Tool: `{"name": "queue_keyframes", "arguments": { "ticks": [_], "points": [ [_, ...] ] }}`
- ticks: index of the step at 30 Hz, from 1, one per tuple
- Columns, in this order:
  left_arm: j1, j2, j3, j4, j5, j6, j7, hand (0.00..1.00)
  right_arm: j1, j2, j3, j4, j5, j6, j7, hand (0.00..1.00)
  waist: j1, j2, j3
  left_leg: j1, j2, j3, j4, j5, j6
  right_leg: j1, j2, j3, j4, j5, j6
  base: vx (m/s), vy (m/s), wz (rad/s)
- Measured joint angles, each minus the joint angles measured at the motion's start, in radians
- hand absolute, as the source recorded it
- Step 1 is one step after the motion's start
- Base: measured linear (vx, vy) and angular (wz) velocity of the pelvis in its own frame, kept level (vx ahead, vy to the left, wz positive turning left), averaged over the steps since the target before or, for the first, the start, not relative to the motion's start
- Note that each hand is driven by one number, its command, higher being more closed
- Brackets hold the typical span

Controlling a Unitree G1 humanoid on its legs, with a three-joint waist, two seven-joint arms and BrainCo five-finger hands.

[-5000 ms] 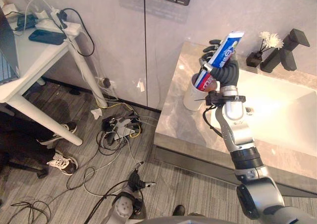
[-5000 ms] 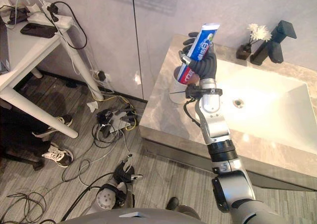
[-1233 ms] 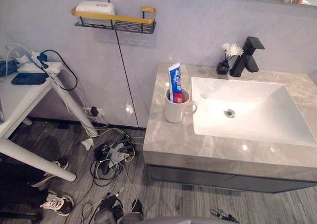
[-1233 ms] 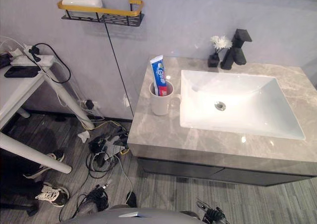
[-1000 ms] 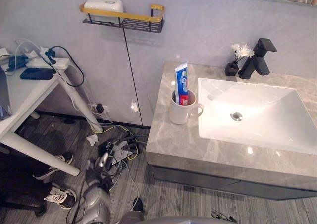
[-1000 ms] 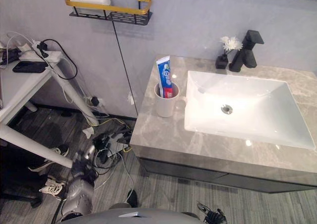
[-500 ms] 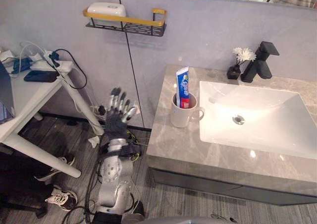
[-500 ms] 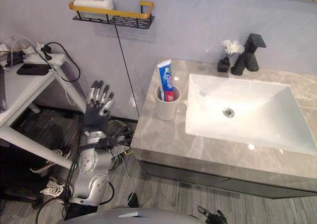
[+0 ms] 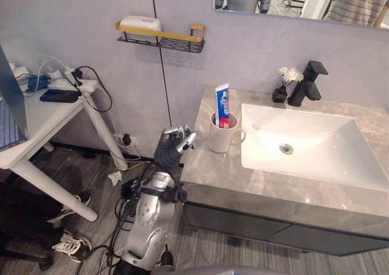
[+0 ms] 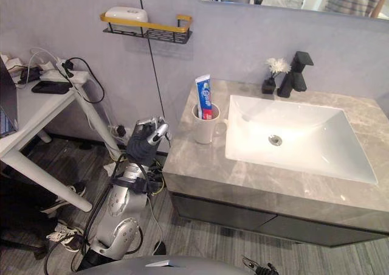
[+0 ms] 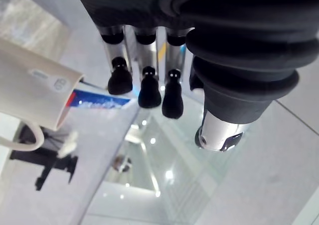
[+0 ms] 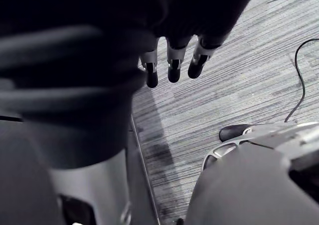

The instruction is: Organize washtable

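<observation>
White mug (image 9: pixel 219 140) holds the toothpaste (image 9: pixel 222 104) upright; my left hand (image 9: pixel 170 150), loose-fingered and empty, hovers near its left side; right hand (image 12: pixel 172 60) hangs slack, well apart.

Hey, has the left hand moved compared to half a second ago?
Yes. The left hand has come closer to the left edge of the washtable, toward the mug.
</observation>
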Motion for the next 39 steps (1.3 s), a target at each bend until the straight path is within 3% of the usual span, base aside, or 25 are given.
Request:
{"name": "queue_keyframes", "arguments": {
  "ticks": [4,19,39],
  "points": [
    [-0.009,0.014,-0.038,0.011,-0.019,0.006,-0.006,1.00,0.001,0.007,0.007,0.002,0.000,0.000,-0.001,0.00,0.002,-0.016,-0.012,-0.003,-0.006,-0.005,0.000,0.004,0.002,0.000,-0.003,-0.001,0.001,0.007,0.005,0.07,-0.018,0.04],
    [-0.080,0.035,-0.232,0.240,-0.054,0.068,-0.053,1.00,-0.012,0.003,0.006,0.003,0.001,-0.001,-0.006,0.00,-0.014,-0.007,-0.014,0.000,0.001,0.001,0.000,0.006,0.000,0.001,0.003,0.004,-0.003,0.007,0.004,0.00,-0.004,0.00],
    [-0.185,0.030,-0.303,0.430,-0.045,0.089,-0.037,1.00,-0.019,0.009,0.007,0.000,0.020,-0.001,-0.028,0.00,-0.020,-0.011,-0.011,-0.009,0.001,0.013,0.000,0.002,-0.004,-0.001,0.005,0.008,-0.016,0.012,0.007,0.00,0.001,0.00]
  ]
}}
